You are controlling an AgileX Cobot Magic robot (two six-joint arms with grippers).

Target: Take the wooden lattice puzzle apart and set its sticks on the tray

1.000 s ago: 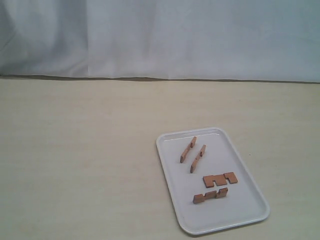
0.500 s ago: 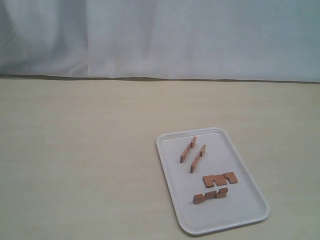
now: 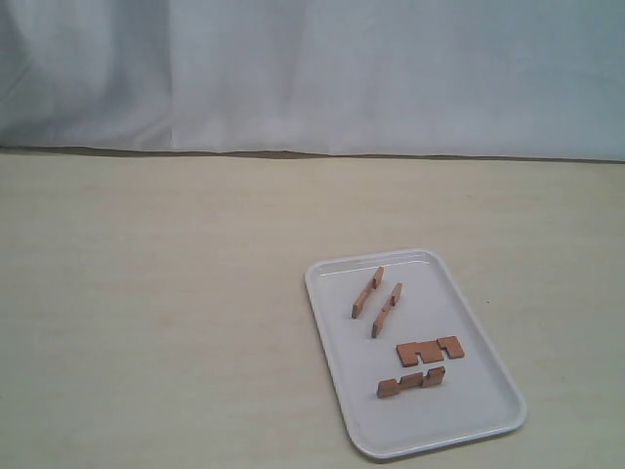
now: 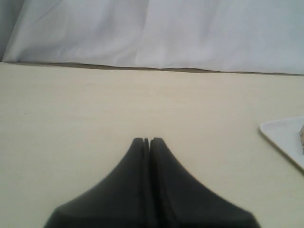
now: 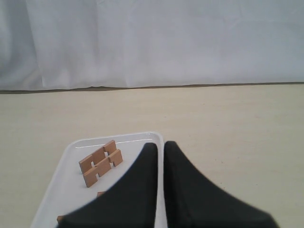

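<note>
Four sticks (image 3: pixel 388 310) of the wooden lattice puzzle lie separated on the white tray (image 3: pixel 477 389), which rests on the pale table (image 3: pixel 156 322) at the right of the exterior view. Two of them sit side by side and parallel in the tray's far half. The other two lie in the near half, the flat stick (image 3: pixel 429 348) with its notches showing and the front stick (image 3: pixel 411 382) just before it, apart.

The left jaws are pressed tight together with nothing between them, over bare table with a corner of the tray off to one side. The right jaws stand almost together, with only a thin slit between them. They grip nothing, touch no stick, and are held back short of the tray, away from the sticks.
</note>
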